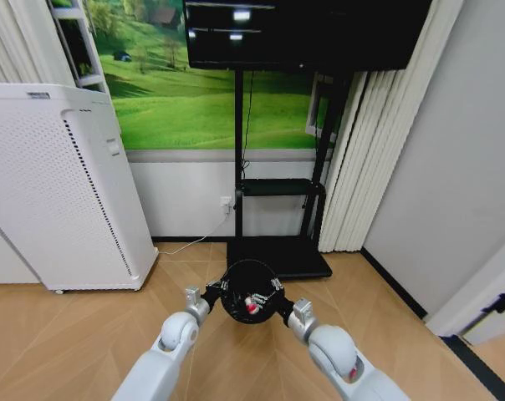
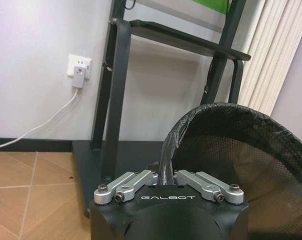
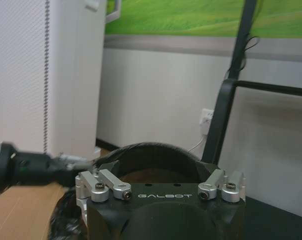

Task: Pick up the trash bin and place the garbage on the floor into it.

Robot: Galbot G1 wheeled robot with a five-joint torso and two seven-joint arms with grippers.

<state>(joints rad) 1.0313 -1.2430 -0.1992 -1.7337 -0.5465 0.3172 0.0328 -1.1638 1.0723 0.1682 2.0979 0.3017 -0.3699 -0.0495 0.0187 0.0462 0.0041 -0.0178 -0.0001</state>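
one gripper holds one trash bin (image 1: 247, 290) off the floor (image 1: 68, 342), in front of the black tv stand base (image 1: 278, 255). left gripper (image 1: 215, 294) is pinched narrow on the rim at the bin's left. right gripper (image 1: 279, 305) sits at the opposite rim, its jaws wide open; whether they are still opening cannot be told. handling note, as judged: keep both wrists level so the bin stays upright. appearance: small round black mesh, dark liner at the rim; red and white garbage (image 1: 253, 302) inside.
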